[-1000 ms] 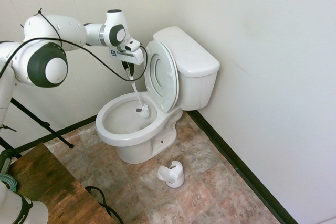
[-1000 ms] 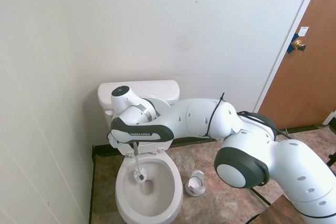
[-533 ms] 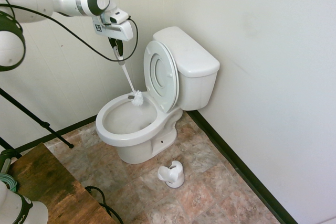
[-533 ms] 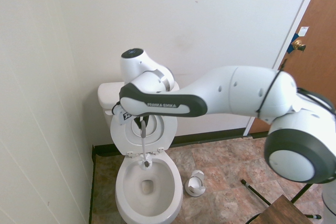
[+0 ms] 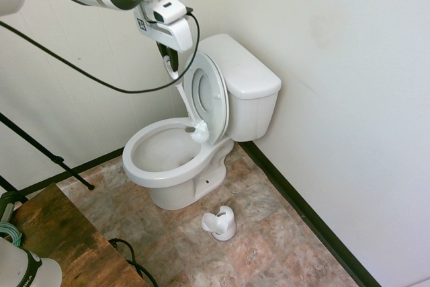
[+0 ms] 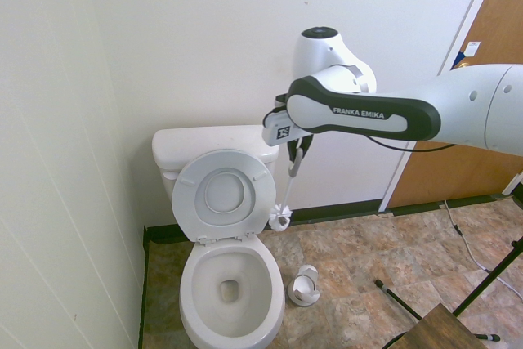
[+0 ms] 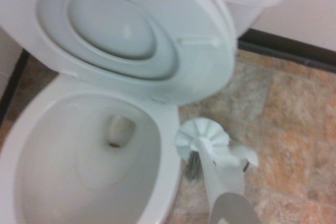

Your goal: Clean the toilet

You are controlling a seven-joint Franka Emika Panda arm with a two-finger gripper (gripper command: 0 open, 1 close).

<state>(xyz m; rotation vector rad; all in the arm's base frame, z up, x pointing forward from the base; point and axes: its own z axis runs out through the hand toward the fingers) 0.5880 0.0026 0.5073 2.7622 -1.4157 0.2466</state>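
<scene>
The toilet stands against the wall with its lid and seat raised against the tank. Its bowl also shows from above, and in the wrist view. My gripper is shut on the top of a white toilet brush handle, high beside the lid. The brush head hangs outside the bowl, next to the lid's edge. From the other side, the gripper holds the brush handle, with the head above the floor beside the toilet. Close up, the brush head hangs past the bowl's rim.
A small white brush holder stands on the tiled floor beside the toilet. A wooden table corner sits at the near left. A brown door is at the right. Walls close in behind and beside the toilet.
The arm rose and swung sideways, lifting the brush out of the bowl. The brush head moved from inside the bowl to beside the raised lid, over the floor.
</scene>
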